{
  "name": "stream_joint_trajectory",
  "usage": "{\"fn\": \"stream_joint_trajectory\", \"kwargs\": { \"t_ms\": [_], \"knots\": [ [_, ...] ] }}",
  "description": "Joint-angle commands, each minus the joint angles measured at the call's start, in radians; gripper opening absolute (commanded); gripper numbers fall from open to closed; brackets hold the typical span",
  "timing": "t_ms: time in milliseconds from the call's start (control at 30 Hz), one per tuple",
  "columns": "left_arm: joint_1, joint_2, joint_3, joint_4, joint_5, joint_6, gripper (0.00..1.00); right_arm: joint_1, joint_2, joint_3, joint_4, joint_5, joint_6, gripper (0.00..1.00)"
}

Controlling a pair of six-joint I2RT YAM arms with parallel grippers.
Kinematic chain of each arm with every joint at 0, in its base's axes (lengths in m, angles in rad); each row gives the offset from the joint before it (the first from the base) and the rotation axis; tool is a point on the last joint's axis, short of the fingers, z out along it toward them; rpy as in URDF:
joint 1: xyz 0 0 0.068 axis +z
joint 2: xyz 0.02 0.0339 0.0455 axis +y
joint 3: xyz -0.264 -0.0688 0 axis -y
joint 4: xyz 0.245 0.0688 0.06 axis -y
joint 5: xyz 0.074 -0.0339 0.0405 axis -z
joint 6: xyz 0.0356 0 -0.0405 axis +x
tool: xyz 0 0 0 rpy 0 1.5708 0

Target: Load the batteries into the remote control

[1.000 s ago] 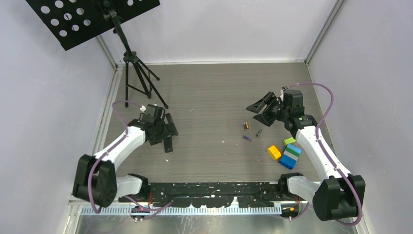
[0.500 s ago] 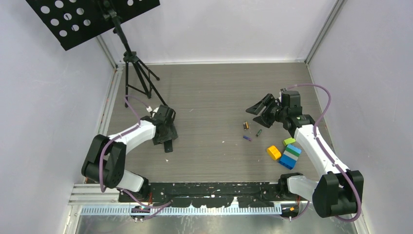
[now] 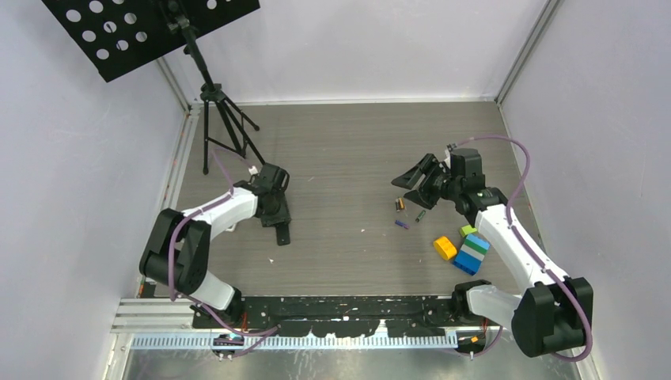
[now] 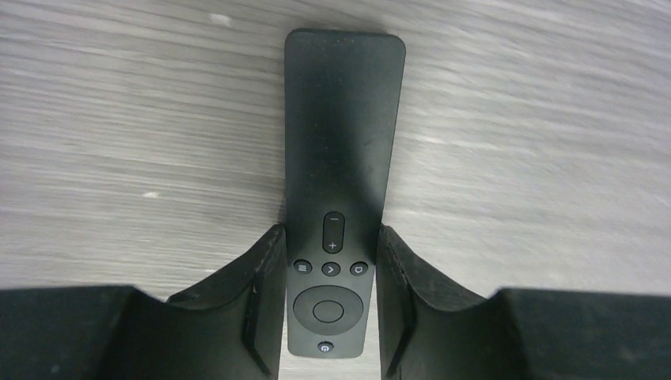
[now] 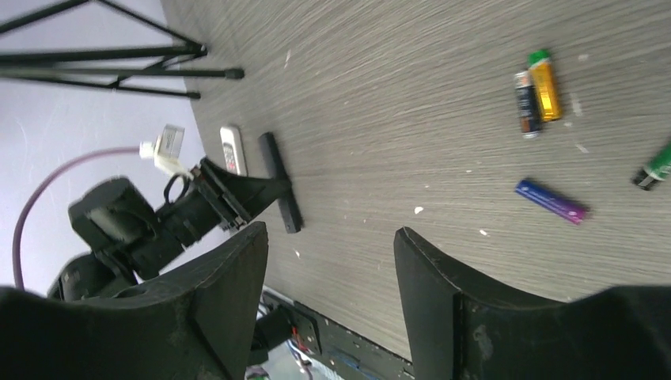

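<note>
**Jaws: left on the remote, right spread above the batteries**

My left jaws press against the two long edges of the remote [image 4: 342,158] at its button end. The left gripper [image 4: 332,305] has it flat on the table [image 3: 348,142], buttons up. My right jaws are spread with nothing between them. The right gripper [image 5: 331,301] hangs well right of the remote, above the batteries [image 5: 551,200].

*Risks.* No battery door shows on this face, so I judge a flip is needed. Gripped at one end only, the long free end could swing or slip out in the turn. The batteries are small and round, so a finger landing off-centre could roll one farther from the remote. The gold cell [image 5: 544,83] and black cell [image 5: 525,104] lie touching, so one pinch may catch both.

*Views.* Only the left wrist view shows the button face and my fingers [image 4: 257,301] at its edges. The right wrist view separates four cells, whereas the top view blurs the touching pair. Only the top view shows the blocks [image 3: 473,253], beyond the batteries from the remote.
</note>
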Motion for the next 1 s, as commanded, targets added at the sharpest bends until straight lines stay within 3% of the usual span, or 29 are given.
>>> {"fn": "stream_joint_trajectory", "kwargs": {
  "t_ms": [0,133,333,467,733,833,967],
  "knots": [
    [-0.003,-0.09,0.061,0.056,0.34,0.056,0.0,0.08,-0.041,0.0,0.141,-0.06,-0.026,0.67],
    [-0.003,-0.189,0.101,0.135,0.614,0.023,0.0,0.185,-0.043,-0.034,0.366,-0.092,0.055,0.68],
    [-0.003,-0.319,0.151,0.371,0.826,-0.219,0.0,0.347,-0.127,-0.121,0.747,0.013,0.203,0.78],
    [-0.003,-0.367,0.18,0.485,0.849,-0.34,0.0,0.403,-0.113,-0.059,0.771,-0.019,0.196,0.81],
    [-0.003,-0.362,0.165,0.871,0.954,-0.63,0.0,0.507,-0.054,-0.01,0.912,-0.075,0.203,0.85],
    [-0.005,-0.352,0.15,0.995,0.988,-0.689,0.0,0.549,-0.027,0.022,0.944,-0.107,0.176,0.85],
    [-0.006,-0.361,0.133,1.02,1.001,-0.7,0.0,0.575,-0.003,0.055,0.889,-0.078,0.123,0.83]
  ]
}}
